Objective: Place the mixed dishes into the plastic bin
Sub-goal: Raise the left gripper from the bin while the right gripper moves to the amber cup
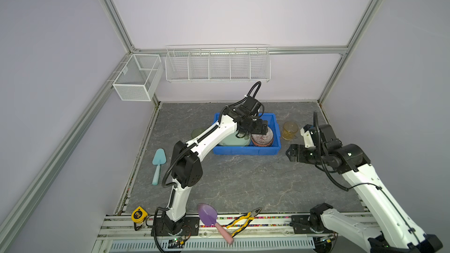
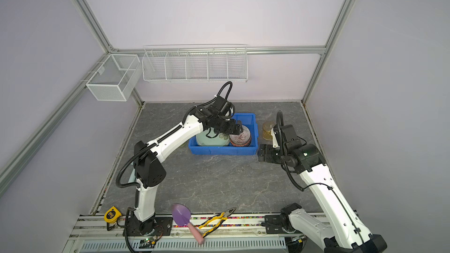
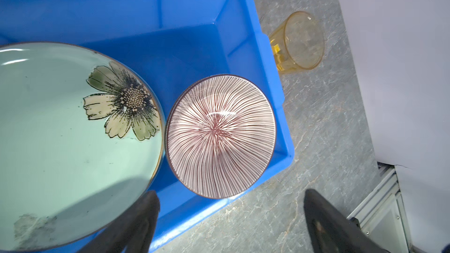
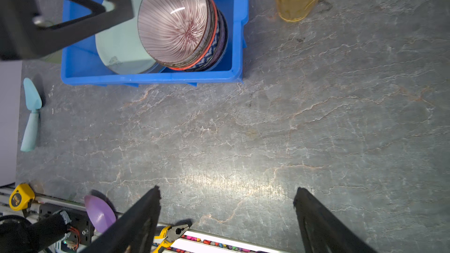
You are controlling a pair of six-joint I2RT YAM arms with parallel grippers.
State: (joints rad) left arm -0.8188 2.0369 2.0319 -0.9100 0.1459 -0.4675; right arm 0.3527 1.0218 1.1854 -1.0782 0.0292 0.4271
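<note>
My grey table [image 1: 243,186] has two wire baskets [image 1: 216,64] hung on the walls at 12 and 10 o'clock, well clear of the work. The bin [image 1: 246,152] sits toward 12 o'clock from the table's middle, its long axis running 9 to 3. My left arm crosses its 9 o'clock end and hides most of the green tumbler [image 1: 196,131], which stands on the table just outside that end. Inside the bin the plate [image 3: 60,142] fills the 9 o'clock half, face up, its flower toward the bowls [image 3: 220,136]. The bowls are nested mouth-up at the 3 o'clock end, the striped one on top. Whether its rim touches the plate's I cannot tell. The amber tumbler [image 1: 290,130] stands upright on the table just outside the bin's 3 o'clock wall, apart from it. My left gripper [image 1: 264,127] hangs over the bowls, fingers [image 3: 143,217] spread wide with nothing between them, the striped bowl just ahead of their tips. My right gripper [image 1: 288,154] is also wide and empty, over bare table at 4 o'clock from the bin, pointing toward 9. The amber tumbler is near it at 12 o'clock. The teal trowel [image 1: 158,164] lies at 8 o'clock from the bin, handle toward 6. Along the 6 o'clock edge lie the purple trowel [image 1: 209,215], pliers [image 1: 243,219] and tape [image 1: 139,214].
</note>
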